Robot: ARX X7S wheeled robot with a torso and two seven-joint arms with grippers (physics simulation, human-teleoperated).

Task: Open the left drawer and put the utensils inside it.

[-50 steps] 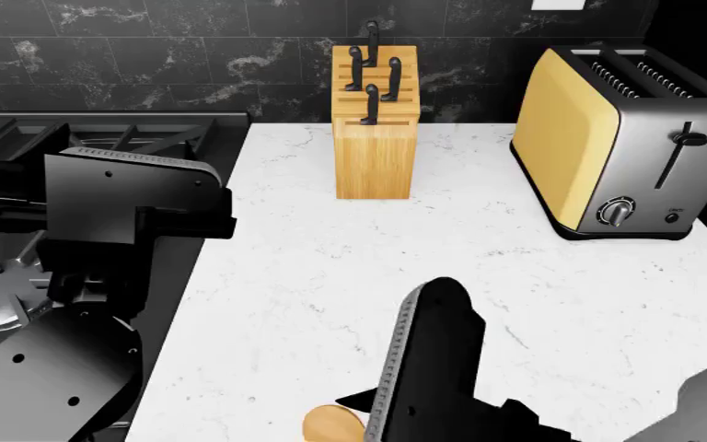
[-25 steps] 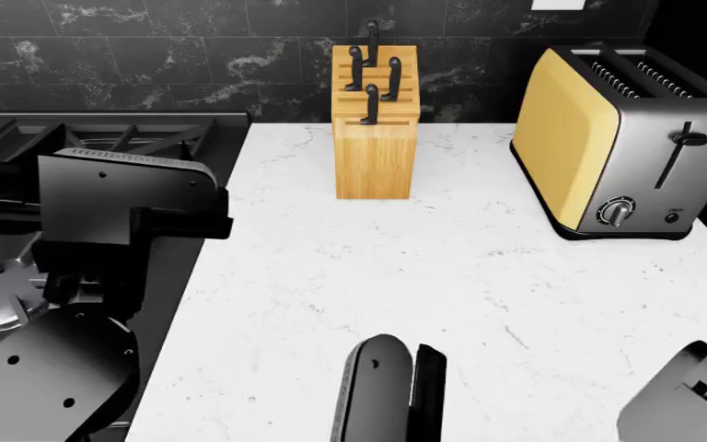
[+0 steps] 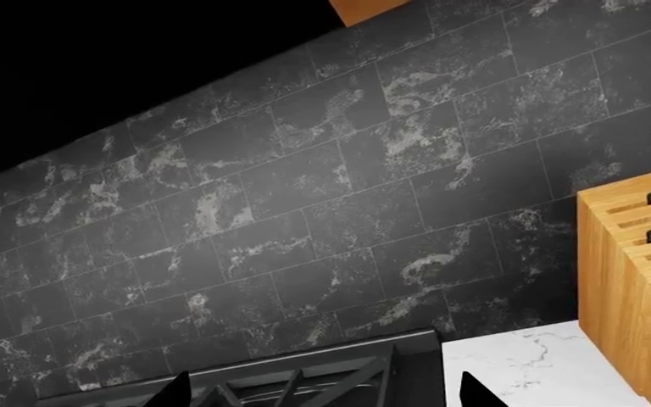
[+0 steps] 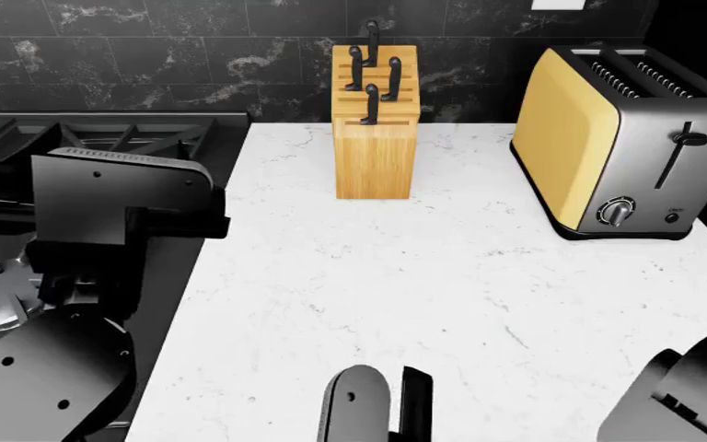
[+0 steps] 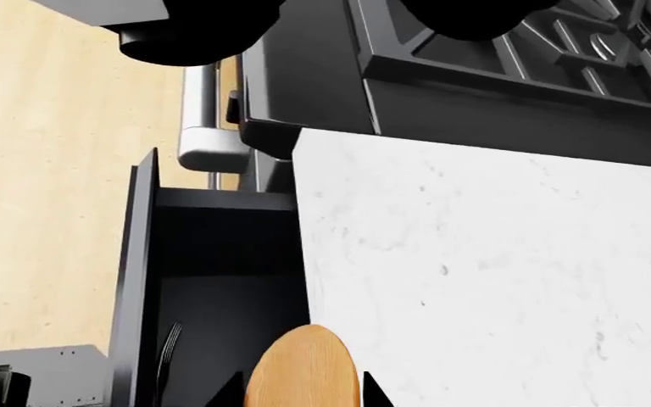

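Observation:
In the right wrist view the left drawer (image 5: 133,280) stands pulled open below the counter edge. Dark fork tines (image 5: 169,346) show inside it; the fork's handle is out of view. My right gripper (image 5: 299,397) is shut on the golden wooden spoon (image 5: 301,369), whose bowl sticks out over the counter edge beside the open drawer. In the head view that gripper (image 4: 375,410) sits at the counter's front edge and the spoon is hidden. My left gripper (image 3: 323,397) is open and empty, held above the stove.
A wooden knife block (image 4: 376,138) with black-handled knives stands at the back of the white counter (image 4: 452,276). A yellow toaster (image 4: 618,138) sits at the right. The black stove (image 4: 34,138) lies left, with its oven handle (image 5: 199,119) beside the drawer.
My right arm has drawn back and down toward the counter's front edge. The spoon bowl seen in the head view a second ago is now hidden. The left arm shifted slightly left.

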